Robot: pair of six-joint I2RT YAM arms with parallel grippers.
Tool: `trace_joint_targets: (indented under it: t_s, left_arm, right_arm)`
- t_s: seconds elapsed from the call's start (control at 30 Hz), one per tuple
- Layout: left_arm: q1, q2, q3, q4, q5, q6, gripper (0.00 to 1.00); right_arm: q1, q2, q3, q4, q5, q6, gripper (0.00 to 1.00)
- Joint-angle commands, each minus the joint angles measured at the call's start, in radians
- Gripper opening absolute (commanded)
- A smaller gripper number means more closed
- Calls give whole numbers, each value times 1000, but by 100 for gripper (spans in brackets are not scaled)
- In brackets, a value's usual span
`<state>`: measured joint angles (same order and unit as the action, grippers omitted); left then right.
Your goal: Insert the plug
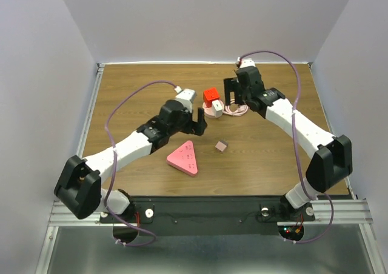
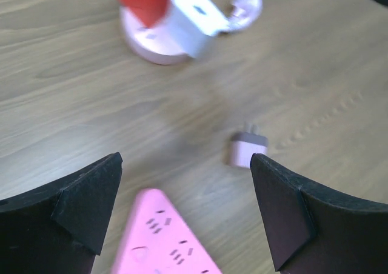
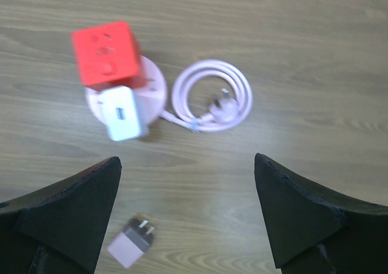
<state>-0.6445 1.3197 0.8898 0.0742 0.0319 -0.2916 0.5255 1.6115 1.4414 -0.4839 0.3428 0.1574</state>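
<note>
Two grippers are in view, both spread wide and holding nothing. The left gripper point(image 1: 199, 121) hangs just beyond the far corner of the pink triangular power strip point(image 1: 183, 157). The right gripper point(image 1: 233, 94) hangs farther beyond the strip, to its right.

The plug point(image 1: 221, 146) – a small mauve block with short prongs – lies loose on the table point(image 1: 121, 104), just right of the strip and not touching it. In the left wrist view it lies on its side, and its prongs appear to point away from the strip. The strip lies flat with its socket face up and the slots visible.

Well beyond the strip stands a round pink base point(image 1: 213, 113) carrying a red cube point(image 1: 211, 94) and a white adapter point(image 1: 216, 106), with a coiled cable point(image 1: 237, 110) beside it. I take these as bystanders, though the task does not say which socket is meant.

My judgement is that nothing is inserted yet and the step in hand is picking up the plug. The left gripper is the nearer, so I would use it. I would lower it squarely and close the fingers on the plug's flat sides, clear of the prongs. The prongs must end up pointing down before I approach the strip.

I would line the prongs up with one slot pair in the wrist view, then press straight down. The strip looks light and unfixed and may slide – the right gripper could steady it.
</note>
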Motion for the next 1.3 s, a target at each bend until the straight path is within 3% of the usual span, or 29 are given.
trace_joint_targets:
  t_s: [0.0,0.23,0.5,1.27]
  left_arm:
    - [-119,76,31,45,13,86,99]
    - [-254,309,187,-31,-13,149,99]
    - [-271,469,316,-105,-36,206,99]
    - [-277,612,414,-131,40,189,99]
  right_arm:
    - [-68,-61,-97,4,65,120,96]
    - [-96,-149,-188,8,59,153,95]
    - [-113,-226,-248,13,71,160,97]
    - [-148,-259,-303,33,59,159,98]
